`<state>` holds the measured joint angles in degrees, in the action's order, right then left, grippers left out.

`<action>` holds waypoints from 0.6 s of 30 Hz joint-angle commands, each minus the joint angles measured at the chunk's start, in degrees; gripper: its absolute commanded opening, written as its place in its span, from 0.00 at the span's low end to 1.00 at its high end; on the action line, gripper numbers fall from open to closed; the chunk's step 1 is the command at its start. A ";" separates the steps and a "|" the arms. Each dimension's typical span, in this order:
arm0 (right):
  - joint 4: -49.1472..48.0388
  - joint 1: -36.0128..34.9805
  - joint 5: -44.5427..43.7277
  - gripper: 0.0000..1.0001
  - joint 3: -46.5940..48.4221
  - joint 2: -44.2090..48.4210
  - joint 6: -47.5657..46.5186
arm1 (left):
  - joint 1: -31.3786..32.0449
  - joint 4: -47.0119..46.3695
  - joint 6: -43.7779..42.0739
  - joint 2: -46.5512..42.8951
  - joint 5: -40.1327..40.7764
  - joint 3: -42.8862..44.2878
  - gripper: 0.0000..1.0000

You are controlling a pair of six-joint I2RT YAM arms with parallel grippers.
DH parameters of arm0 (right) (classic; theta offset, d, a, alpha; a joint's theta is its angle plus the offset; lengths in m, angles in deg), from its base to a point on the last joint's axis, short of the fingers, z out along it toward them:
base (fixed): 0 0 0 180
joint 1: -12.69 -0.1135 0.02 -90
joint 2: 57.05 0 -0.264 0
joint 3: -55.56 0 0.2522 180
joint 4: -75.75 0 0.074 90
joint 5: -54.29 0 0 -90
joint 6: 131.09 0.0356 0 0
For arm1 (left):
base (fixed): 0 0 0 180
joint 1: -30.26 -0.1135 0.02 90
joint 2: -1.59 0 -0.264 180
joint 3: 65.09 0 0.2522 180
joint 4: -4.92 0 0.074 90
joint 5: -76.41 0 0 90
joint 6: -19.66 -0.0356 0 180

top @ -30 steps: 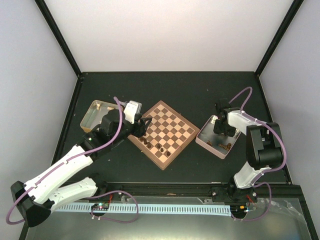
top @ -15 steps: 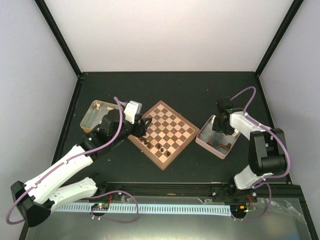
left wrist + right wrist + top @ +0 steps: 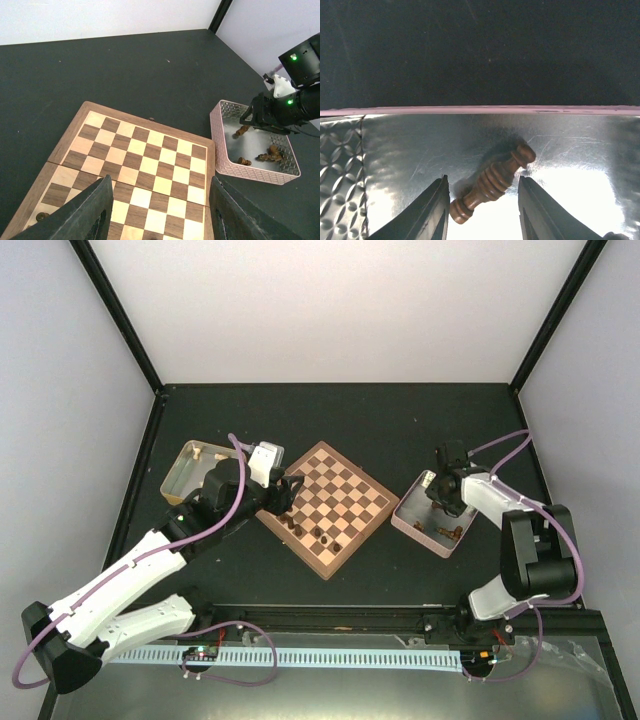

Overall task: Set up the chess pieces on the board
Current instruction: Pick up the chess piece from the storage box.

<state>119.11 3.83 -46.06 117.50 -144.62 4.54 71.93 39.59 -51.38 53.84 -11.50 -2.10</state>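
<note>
The chessboard (image 3: 325,508) lies at an angle in the middle of the table. A few dark chess pieces (image 3: 300,530) stand along its near-left edge. My left gripper (image 3: 287,492) hovers over the board's left corner, open and empty. In the left wrist view the board (image 3: 140,165) fills the space between the spread fingers of that gripper (image 3: 161,190). My right gripper (image 3: 441,492) is down inside the pink tray (image 3: 402,522). In the right wrist view it (image 3: 482,187) is open, its fingers on either side of a dark piece (image 3: 495,180) lying on the tray floor.
The pink tray (image 3: 220,150) holds several more dark pieces (image 3: 270,155) lying loose. A gold tray (image 3: 180,465) with pale pieces (image 3: 198,451) stands left of the board, behind my left arm. The pink tray's rim (image 3: 470,110) is just beyond my right fingers.
My right gripper has turned and shifted slightly within the pink tray. The left arm has not moved.
</note>
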 commanded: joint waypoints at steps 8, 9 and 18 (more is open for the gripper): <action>-2.27 1.32 -0.87 0.33 0.21 -3.89 2.52 | -0.35 -1.58 -0.70 0.22 -0.90 1.76 0.55; -2.38 1.39 -0.49 0.32 0.00 -4.12 2.29 | -0.33 -1.53 -0.74 0.22 -0.99 1.79 0.55; -3.39 2.03 2.07 0.21 -1.82 -4.70 -0.24 | -0.32 -1.55 -0.46 0.21 -1.25 1.72 0.55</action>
<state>116.45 5.40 -45.16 117.04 -148.97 5.48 71.93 39.59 -51.46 53.84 -11.55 -2.10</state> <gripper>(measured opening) 0.233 0.549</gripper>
